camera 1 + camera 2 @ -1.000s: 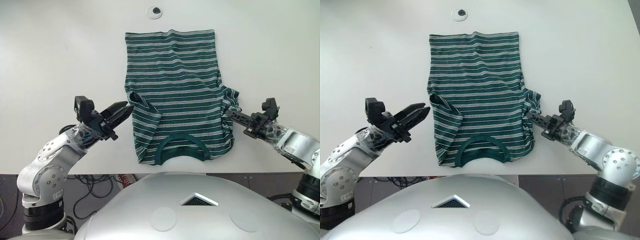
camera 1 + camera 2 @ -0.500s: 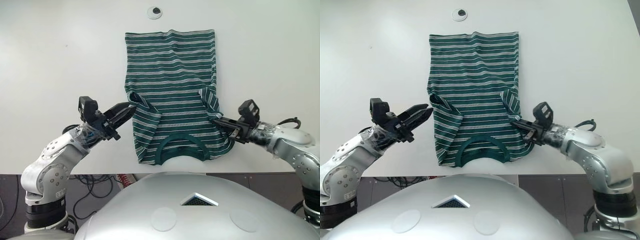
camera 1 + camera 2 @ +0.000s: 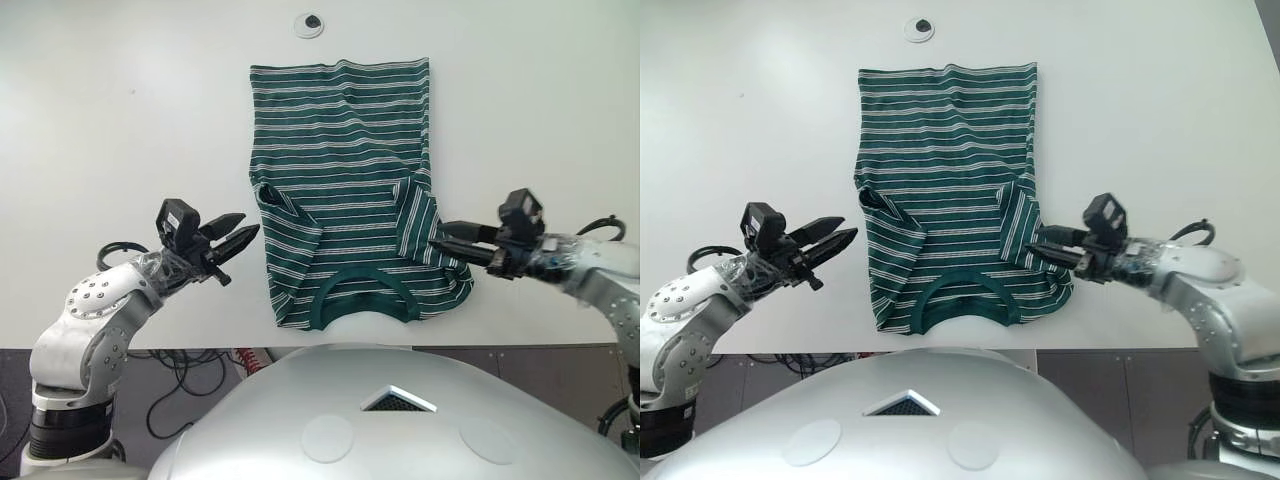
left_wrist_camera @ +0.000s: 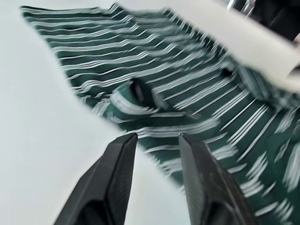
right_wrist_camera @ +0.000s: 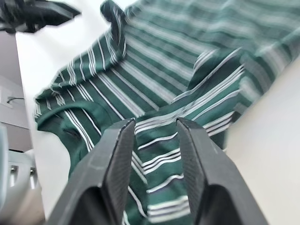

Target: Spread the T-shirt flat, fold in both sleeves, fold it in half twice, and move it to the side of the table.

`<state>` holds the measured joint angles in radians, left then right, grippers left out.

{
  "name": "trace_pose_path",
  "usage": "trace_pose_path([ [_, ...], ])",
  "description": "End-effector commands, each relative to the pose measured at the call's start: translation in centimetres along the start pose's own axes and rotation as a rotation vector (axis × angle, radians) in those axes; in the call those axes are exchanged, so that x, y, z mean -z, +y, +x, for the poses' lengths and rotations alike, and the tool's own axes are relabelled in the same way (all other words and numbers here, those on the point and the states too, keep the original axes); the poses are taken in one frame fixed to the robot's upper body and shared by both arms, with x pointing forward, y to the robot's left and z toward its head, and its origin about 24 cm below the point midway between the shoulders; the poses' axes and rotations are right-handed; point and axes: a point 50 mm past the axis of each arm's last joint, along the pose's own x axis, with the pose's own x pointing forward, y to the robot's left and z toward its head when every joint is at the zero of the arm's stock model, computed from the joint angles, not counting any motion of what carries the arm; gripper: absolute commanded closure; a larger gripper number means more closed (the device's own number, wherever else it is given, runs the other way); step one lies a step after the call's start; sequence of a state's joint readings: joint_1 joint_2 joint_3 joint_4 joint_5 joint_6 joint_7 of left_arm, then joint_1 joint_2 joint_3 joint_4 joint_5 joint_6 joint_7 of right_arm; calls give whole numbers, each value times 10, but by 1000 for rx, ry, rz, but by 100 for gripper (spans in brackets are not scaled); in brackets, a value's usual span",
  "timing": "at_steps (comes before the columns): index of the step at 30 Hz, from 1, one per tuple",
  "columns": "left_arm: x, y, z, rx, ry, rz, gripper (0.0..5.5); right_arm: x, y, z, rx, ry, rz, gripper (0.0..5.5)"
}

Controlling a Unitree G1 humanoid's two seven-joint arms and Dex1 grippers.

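Here, from the head view, the T-shirt lies flat on the white bench, collar nearest the robot and both sleeves folded in. The left jaws hang just beside its left edge. The tips of the right jaws reach its right edge by the folded sleeve. In the left wrist view, the jaws stand narrowly parted and empty over bare bench, with the striped cloth just past their tips. In the right wrist view, the jaws are likewise parted and empty, above the stripes.
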<state>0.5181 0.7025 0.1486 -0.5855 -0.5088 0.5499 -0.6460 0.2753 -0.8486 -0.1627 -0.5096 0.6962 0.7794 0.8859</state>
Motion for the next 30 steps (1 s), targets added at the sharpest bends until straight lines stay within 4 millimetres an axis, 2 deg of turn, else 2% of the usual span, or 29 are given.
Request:
trace_pose_path([
  [1, 10, 3, -12, 78, 218, 347, 351, -11, -14, -9, 45, 101, -345, 386],
  [5, 10, 9, -12, 192, 237, 518, 287, 26, -30, -19, -27, 285, -620, 386],
  [9, 13, 15, -4, 238, 252, 637, 231, 39, -35, -23, -102, 320, -786, 386],
  [13, 32, 13, 2, 337, 318, 697, 231, 49, -27, -13, -194, 288, -918, 386],
  [17, 40, 6, 7, 404, 323, 728, 231, 41, -17, 0, -185, 175, -1064, 386],
  [22, 53, -5, 8, 489, 353, 831, 231, 23, -22, 6, -109, 108, -1199, 386],
  [26, 56, -12, 15, 549, 352, 923, 231, 23, -18, 7, -162, 109, -1324, 386],
  [30, 54, -10, 18, 604, 382, 1043, 231, 25, -16, 7, -230, 123, -1433, 386],
])
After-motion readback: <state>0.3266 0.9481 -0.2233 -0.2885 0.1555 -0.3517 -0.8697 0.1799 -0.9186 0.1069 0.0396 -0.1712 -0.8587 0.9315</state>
